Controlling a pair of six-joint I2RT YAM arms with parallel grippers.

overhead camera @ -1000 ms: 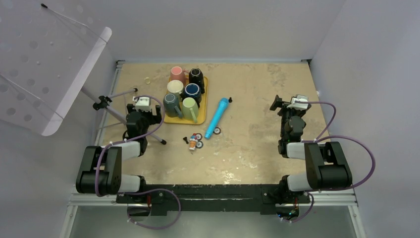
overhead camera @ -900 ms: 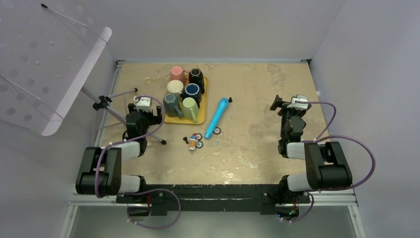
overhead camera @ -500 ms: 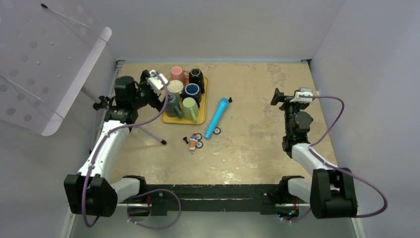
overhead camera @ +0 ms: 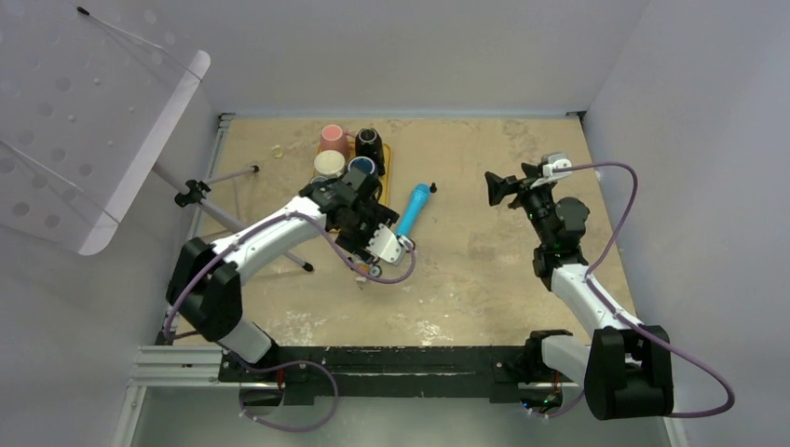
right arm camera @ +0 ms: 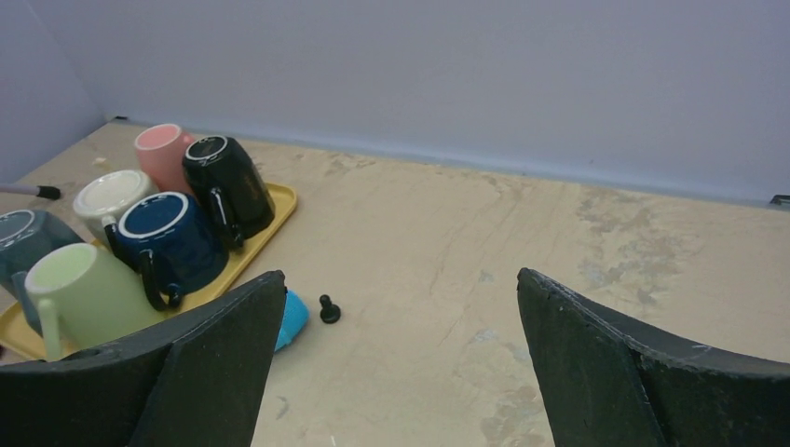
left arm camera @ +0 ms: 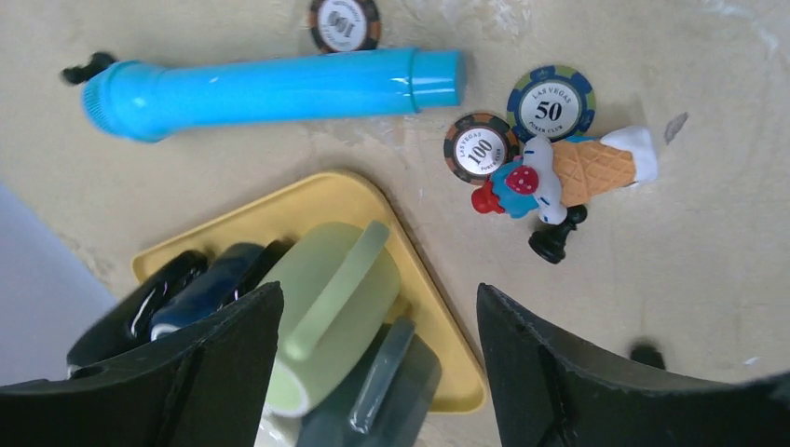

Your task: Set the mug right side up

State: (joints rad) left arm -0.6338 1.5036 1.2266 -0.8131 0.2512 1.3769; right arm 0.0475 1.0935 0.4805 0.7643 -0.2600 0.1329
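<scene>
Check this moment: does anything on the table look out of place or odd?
All six mugs on the yellow tray appear to stand bottom up, crowded together. Loose clutter lies beside the tray: a blue tube, poker chips and a toy ice cream cone. Nothing looks spilled or broken.

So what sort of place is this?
Probably a robot test bench: two robot arms bolted to a scuffed table, bare walls, and mixed props like mugs on a tray and poker chips.

Left white-and-black arm [overhead camera: 261, 233] stretched forward and inward, its black two-finger gripper [left arm camera: 377, 298] pointing downward, jaws apart, holding nothing, right white-and-black arm [overhead camera: 578, 279] raised, its black two-finger gripper [overhead camera: 498, 188] pointing forward and slightly left, wide apart, empty
</scene>
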